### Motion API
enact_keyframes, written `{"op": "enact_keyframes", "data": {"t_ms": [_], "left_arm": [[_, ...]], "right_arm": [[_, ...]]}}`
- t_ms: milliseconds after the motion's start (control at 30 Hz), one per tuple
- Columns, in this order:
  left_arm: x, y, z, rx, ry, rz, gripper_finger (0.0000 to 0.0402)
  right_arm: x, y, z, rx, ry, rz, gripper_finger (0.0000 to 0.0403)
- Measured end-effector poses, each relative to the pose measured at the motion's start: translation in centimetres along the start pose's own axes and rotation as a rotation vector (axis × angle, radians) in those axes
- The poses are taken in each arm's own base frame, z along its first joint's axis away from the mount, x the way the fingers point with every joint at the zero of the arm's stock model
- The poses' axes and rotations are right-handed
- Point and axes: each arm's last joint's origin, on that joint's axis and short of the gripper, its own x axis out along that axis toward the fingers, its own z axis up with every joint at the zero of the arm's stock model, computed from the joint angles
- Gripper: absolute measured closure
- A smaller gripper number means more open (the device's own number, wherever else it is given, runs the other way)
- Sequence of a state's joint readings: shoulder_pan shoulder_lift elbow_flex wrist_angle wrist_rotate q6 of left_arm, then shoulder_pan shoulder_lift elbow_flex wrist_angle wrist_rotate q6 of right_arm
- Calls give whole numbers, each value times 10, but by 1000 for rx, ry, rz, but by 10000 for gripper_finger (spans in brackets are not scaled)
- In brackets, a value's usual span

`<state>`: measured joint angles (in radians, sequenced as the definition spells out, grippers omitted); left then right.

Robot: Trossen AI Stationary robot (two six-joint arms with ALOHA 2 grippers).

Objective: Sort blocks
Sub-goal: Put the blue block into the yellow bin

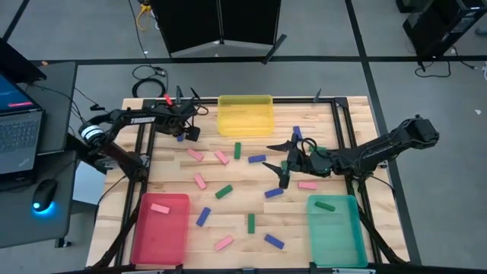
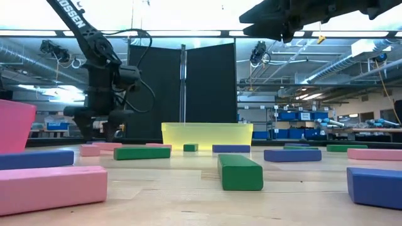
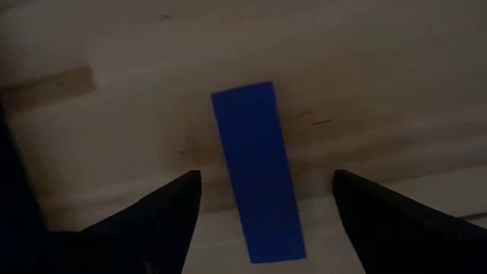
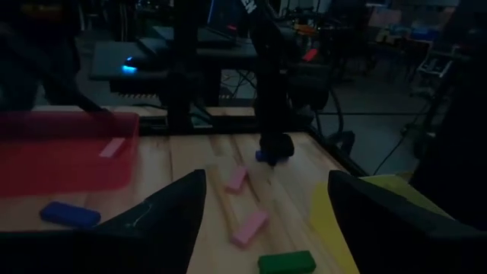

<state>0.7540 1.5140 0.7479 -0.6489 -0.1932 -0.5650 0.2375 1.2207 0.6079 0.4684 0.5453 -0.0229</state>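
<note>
Small pink, dark blue and dark green blocks lie flat and scattered on the wooden table (image 1: pixel 243 205). My left gripper (image 1: pixel 183 135) is low at the far left, beside the yellow tray. It is open and points down, a finger on either side of a blue block (image 3: pixel 257 171) that lies on the wood; the fingers do not touch it. My right gripper (image 1: pixel 277 161) is open wide and empty. It hangs above the middle of the table, over a blue block (image 1: pixel 257 159), and shows high up in the low view (image 2: pixel 282 22).
The yellow tray (image 1: pixel 245 114) stands at the far edge. The red tray (image 1: pixel 160 232) at near left holds a pink block (image 1: pixel 159 207). The teal-green tray (image 1: pixel 335 228) at near right holds a green block (image 1: pixel 325 205). A laptop and a mouse sit off the table's left.
</note>
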Motion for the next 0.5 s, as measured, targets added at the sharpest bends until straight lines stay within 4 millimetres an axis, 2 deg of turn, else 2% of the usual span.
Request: {"op": "enact_keyframes", "data": {"t_ms": [167,367,500], "left_arm": [[10,-5,3,12,27,-26,163],[11,-6,3,13,27,-41,301],[6,-6,5,31,-4,-49,295]], "right_arm": [[-3,-3,4,-14,-14,-22,117],[-9,-6,10,-14,-33,-26,120],[-12,-9,14,-36,-43,-66,123]]}}
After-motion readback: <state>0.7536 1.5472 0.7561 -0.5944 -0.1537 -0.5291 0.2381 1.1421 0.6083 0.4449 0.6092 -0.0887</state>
